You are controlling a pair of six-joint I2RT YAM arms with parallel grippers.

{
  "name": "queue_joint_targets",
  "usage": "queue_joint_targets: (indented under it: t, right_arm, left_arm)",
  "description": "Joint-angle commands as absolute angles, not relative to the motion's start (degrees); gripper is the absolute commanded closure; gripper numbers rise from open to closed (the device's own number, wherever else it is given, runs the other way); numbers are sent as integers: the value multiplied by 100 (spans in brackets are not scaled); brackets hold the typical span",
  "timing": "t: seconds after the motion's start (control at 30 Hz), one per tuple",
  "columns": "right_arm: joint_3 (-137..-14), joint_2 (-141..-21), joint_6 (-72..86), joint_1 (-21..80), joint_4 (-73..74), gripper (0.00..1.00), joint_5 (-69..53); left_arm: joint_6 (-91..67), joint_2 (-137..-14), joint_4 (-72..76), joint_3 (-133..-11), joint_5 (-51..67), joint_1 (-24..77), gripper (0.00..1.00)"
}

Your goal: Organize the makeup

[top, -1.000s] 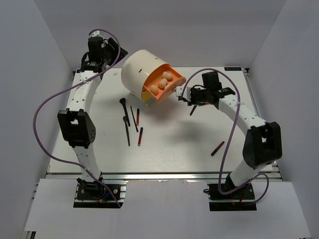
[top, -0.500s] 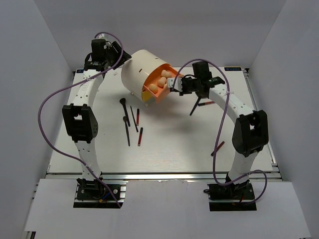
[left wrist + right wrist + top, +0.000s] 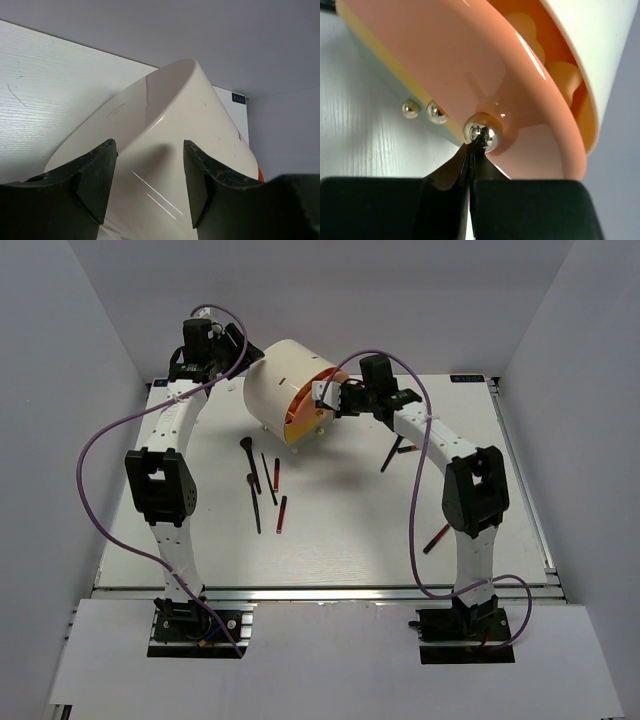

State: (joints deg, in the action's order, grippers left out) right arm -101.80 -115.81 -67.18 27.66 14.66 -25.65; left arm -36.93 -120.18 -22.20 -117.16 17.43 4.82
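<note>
The right pincer is clenched, its tips pressed against the chrome ball knob of the glossy peach drawer. The drawer sits nearly shut in the big cream cylindrical box, with small peach egg-shaped sponges inside. The left pincer is released, its fingers spread at the box's far side; whether they touch it I cannot tell. On the white surface, just near of the box, lie thin black brushes and short dark-red-and-black sticks. Their long axes run roughly near-far, and they seem closer to the left arm. A lone stick lies near-right, beside the right arm.
</note>
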Motion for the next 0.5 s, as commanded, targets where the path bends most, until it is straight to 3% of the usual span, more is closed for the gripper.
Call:
queue_joint_targets:
  t: [0.0, 0.33, 0.47]
  right_arm:
    - [-10625, -11794, -6092, 2856, 792, 100, -2409]
    - [-11188, -12270, -4790, 2900, 377, 100, -2188]
    - [-10724, -11937, -4790, 2892, 431, 100, -2189]
  left_arm:
    - [-3691, -12076, -2452, -11804, 2083, 589, 34]
    - [-3753, -12059, -2435, -11698, 2030, 589, 34]
    - [-3779, -12059, -2461, -11760, 1978, 580, 33]
